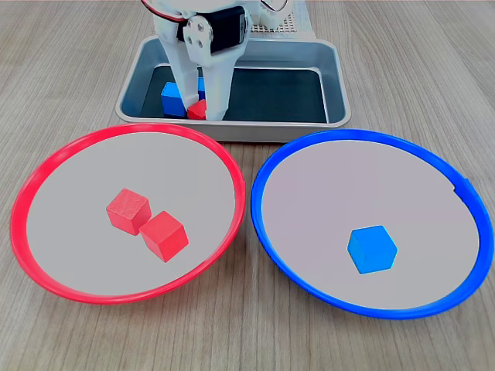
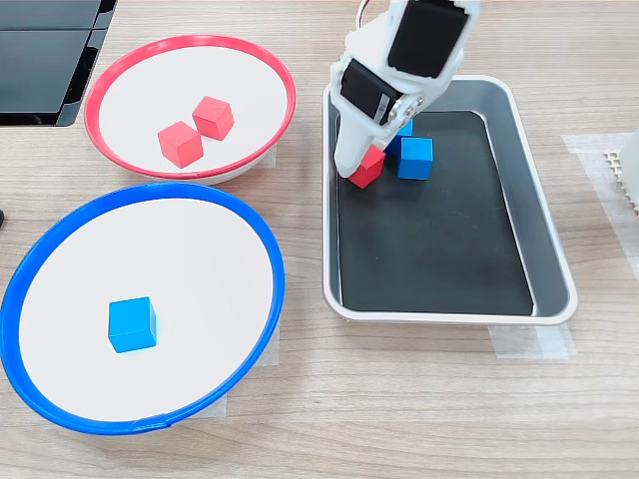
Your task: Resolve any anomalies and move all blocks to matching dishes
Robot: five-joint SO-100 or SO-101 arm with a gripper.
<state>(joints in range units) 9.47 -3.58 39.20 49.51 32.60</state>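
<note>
In both exterior views my gripper point(image 1: 200, 113) point(image 2: 360, 170) reaches down into the grey metal tray point(image 1: 332, 85) point(image 2: 544, 249). Its fingers press either side of a red block point(image 1: 198, 110) point(image 2: 370, 169) that rests on the tray's black floor. A blue block point(image 1: 171, 99) point(image 2: 415, 158) sits right beside it, and another blue block point(image 2: 404, 127) peeks out from behind the arm. The red-rimmed dish point(image 1: 46, 166) point(image 2: 120, 70) holds two red blocks point(image 1: 128, 210) point(image 1: 165, 235). One blue block point(image 1: 372, 249) point(image 2: 132, 324) lies in the blue-rimmed dish point(image 1: 464, 201) point(image 2: 60, 230).
The tray stands behind the two dishes in the first exterior view and to the second exterior view's right. A black flat object point(image 2: 40, 60) lies at the second exterior view's top left. Tape strips point(image 2: 529, 341) hold the tray to the wooden table.
</note>
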